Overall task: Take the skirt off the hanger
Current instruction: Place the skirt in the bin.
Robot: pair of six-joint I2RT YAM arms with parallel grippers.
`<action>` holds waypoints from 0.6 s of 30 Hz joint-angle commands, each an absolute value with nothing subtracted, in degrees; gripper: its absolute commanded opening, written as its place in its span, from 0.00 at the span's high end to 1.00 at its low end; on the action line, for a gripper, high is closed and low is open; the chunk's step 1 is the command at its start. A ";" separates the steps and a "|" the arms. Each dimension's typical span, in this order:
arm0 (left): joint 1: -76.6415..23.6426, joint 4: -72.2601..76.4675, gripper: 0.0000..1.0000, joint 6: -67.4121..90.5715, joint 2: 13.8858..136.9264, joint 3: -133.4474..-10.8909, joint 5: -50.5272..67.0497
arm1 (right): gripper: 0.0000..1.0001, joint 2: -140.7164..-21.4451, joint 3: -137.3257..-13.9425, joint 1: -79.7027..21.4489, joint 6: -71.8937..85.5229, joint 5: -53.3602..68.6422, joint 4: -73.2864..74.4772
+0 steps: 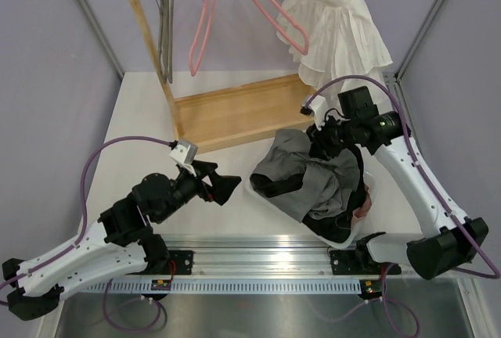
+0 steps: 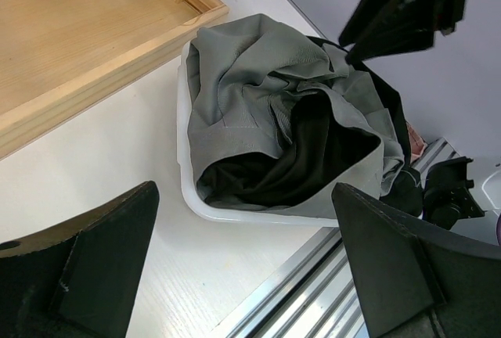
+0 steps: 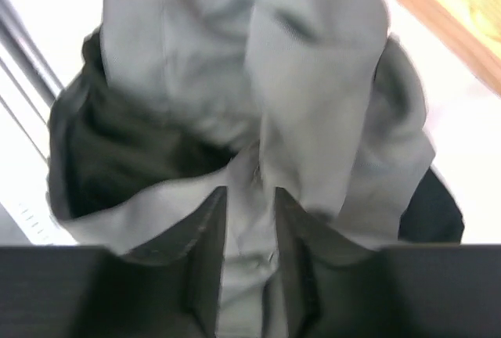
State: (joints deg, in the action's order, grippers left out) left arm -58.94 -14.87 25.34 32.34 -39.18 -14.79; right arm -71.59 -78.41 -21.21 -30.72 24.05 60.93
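Note:
A grey skirt (image 1: 301, 167) with a black lining lies crumpled in a white bin (image 1: 253, 191) at the front right of the table. My right gripper (image 1: 325, 144) sits at the skirt's far edge; in the right wrist view its jaws (image 3: 250, 197) are still closing over the grey cloth (image 3: 313, 80). My left gripper (image 1: 227, 188) is open and empty just left of the bin. In the left wrist view its jaws (image 2: 243, 193) stand wide, facing the skirt (image 2: 258, 88) and the bin's rim (image 2: 184, 177). Two empty pink hangers (image 1: 202, 37) hang on the rail.
A wooden clothes rack (image 1: 235, 111) stands at the back with a flat base board. A white ruffled garment (image 1: 337, 33) hangs at its right end, and a grey hanger (image 1: 166, 37) at its left. Dark clothes fill the bin's near side. A metal rail runs along the near edge.

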 commanded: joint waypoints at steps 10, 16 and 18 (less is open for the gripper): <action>-58.89 -11.78 0.02 26.37 30.06 -38.50 -15.91 | 0.84 -76.72 -69.45 -20.74 -21.18 16.52 36.65; -58.89 -10.99 0.02 26.10 30.58 -37.88 -16.00 | 0.89 -83.23 -62.95 -22.93 -28.91 19.34 45.25; -58.89 -10.72 0.02 26.10 30.59 -37.71 -16.08 | 0.89 -84.28 -61.44 -23.64 -30.58 18.29 46.40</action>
